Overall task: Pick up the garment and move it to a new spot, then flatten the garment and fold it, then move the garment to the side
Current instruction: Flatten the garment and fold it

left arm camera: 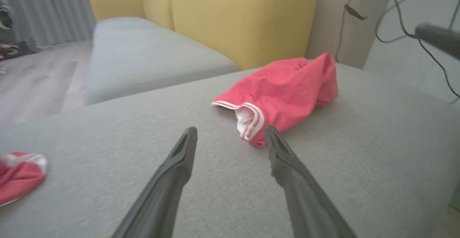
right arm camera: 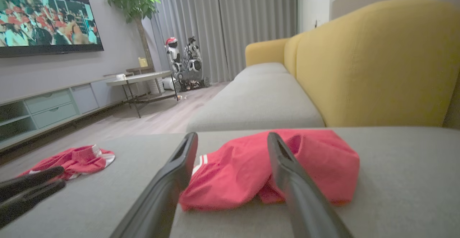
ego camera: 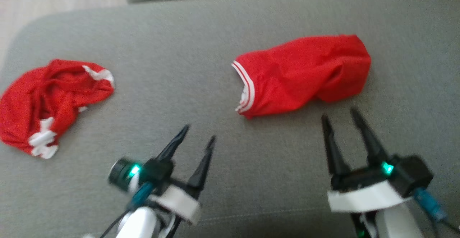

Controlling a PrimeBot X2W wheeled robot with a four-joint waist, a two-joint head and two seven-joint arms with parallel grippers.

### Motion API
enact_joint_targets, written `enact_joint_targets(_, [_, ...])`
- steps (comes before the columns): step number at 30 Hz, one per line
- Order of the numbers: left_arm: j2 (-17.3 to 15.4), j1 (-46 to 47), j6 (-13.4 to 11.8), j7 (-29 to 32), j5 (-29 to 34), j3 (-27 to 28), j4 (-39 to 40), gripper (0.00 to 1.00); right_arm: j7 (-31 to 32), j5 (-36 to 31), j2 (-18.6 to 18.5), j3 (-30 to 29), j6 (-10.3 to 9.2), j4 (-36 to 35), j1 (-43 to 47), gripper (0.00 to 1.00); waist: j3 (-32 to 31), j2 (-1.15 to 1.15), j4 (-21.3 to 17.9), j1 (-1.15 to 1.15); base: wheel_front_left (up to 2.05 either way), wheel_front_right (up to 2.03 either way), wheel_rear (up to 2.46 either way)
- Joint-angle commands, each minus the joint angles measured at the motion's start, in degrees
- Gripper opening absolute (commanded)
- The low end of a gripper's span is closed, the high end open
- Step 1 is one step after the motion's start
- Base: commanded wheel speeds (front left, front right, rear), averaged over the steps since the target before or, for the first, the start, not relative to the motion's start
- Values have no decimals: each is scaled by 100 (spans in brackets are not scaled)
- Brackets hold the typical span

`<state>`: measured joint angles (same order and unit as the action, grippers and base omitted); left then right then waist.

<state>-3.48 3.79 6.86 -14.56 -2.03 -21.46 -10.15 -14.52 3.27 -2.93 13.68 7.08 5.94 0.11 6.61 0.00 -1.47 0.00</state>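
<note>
A crumpled red garment (ego camera: pixel 305 72) with white-striped trim lies on the grey cushion (ego camera: pixel 201 87), right of centre. In the left wrist view the garment (left arm camera: pixel 284 90) sits just beyond my fingers, and in the right wrist view the garment (right arm camera: pixel 251 169) lies right ahead. My left gripper (ego camera: pixel 199 132) hovers open, short of the garment's striped hem. My right gripper (ego camera: pixel 339 115) is open just in front of the garment's near edge, apart from it. Nothing is between either pair of fingers.
A second crumpled red and white garment (ego camera: pixel 46 105) lies at the cushion's left end. A yellow sofa back (right arm camera: pixel 377 62) and a longer grey seat (left arm camera: pixel 143 58) stand behind. A TV (right arm camera: pixel 46 18), a low cabinet and a side table (right arm camera: pixel 140 79) line the far wall.
</note>
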Motion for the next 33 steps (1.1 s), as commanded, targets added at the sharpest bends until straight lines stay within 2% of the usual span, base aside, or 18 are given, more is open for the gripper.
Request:
enact_joint_targets(1, [1,390,26,-44,32,32,1,100,-48,-63,5,94,41,-304,-314,100,410,0,-307,0,0,0,0])
enact_joint_targets(7, [-28,1206,57,-44,-77,-369,-747,100,-48,-69,5,85,41,-584,-564,100,938,0,-672,0,0,0,0])
enact_joint_targets(12, [-100,1690,61,-44,-177,-394,-1209,100,-48,-12,5,66,41,-694,-715,100,1237,0,-891,0,0,0,0])
enact_joint_targets(23, [-229,2339,62,-44,-186,-466,-1875,100,-48,68,5,67,41,-776,-900,100,1510,0,-1021,0,0,0,0])
enact_joint_targets(24, [-239,2389,62,-44,-233,-530,-1872,0,-48,69,5,73,41,-776,-907,100,1508,0,-1023,0,0,0,0])
enact_joint_targets(29, [-315,2546,62,-44,-527,-817,-1356,0,-48,93,5,83,41,-779,-925,100,1403,0,-1028,0,0,0,0])
enact_joint_targets(33, [-475,2679,62,-44,-1144,-1352,-673,0,-48,212,5,126,41,-696,-893,100,1208,0,-1084,0,0,0,0])
